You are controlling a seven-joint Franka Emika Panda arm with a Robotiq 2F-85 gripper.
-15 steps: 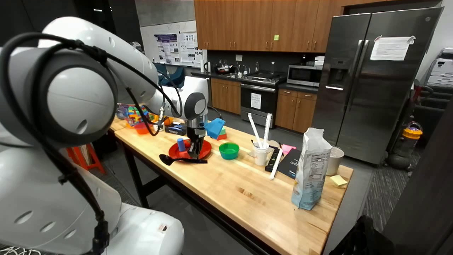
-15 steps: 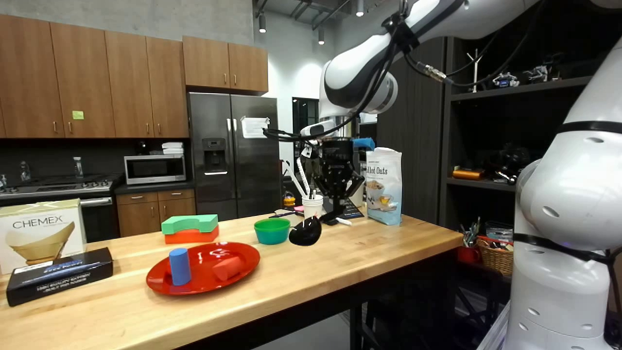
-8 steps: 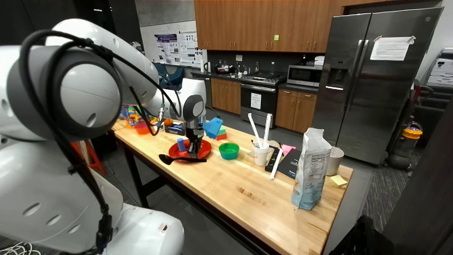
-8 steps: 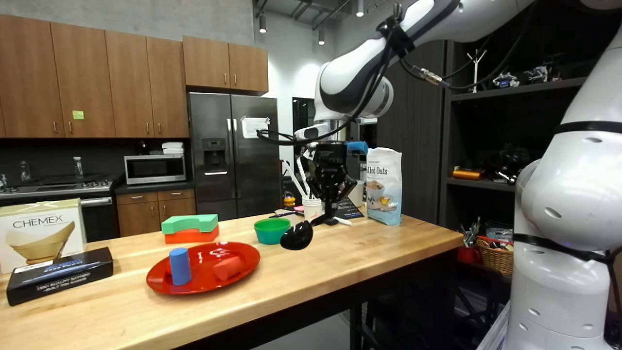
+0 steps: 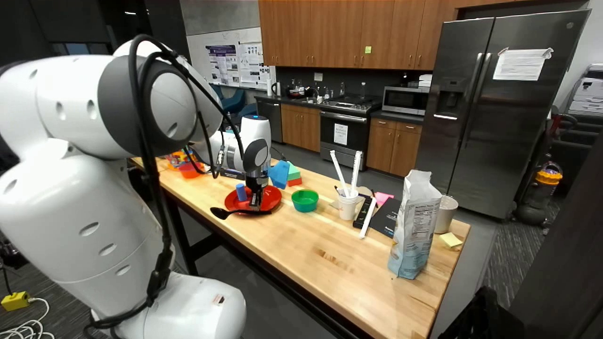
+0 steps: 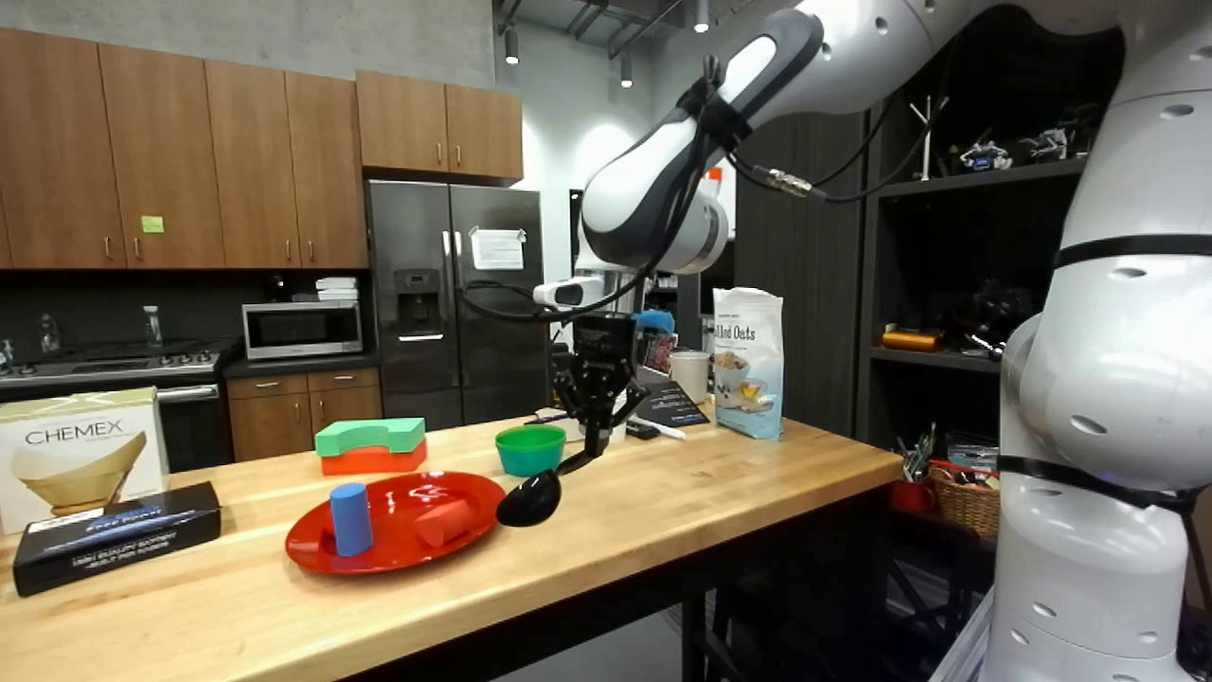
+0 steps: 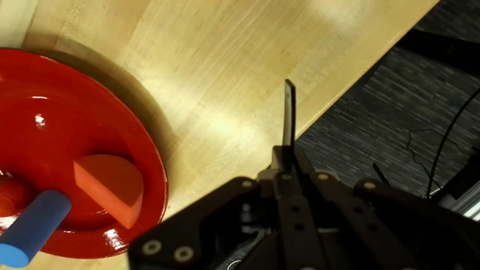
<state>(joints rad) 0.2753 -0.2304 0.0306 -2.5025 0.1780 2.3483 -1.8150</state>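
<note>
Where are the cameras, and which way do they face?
An exterior view: near the white-and-blue oats bag, facing brown wooden cupboards over the wooden table; the white robot arm shows.
An exterior view: near the round red plate, facing the steel fridge; the arm shows too.
Wrist view: on the arm, looking down at plate and table edge; the black gripper, shut on a black ladle, shows.
Both exterior views share the arm, table, plate and ladle.

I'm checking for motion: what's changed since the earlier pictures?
In an exterior view, the gripper, clamped on the black ladle throughout, moved leftward and down, closer to the red plate. Nothing was taken or let go. The plate, blue cylinder, red block and green bowl stayed put.
</note>
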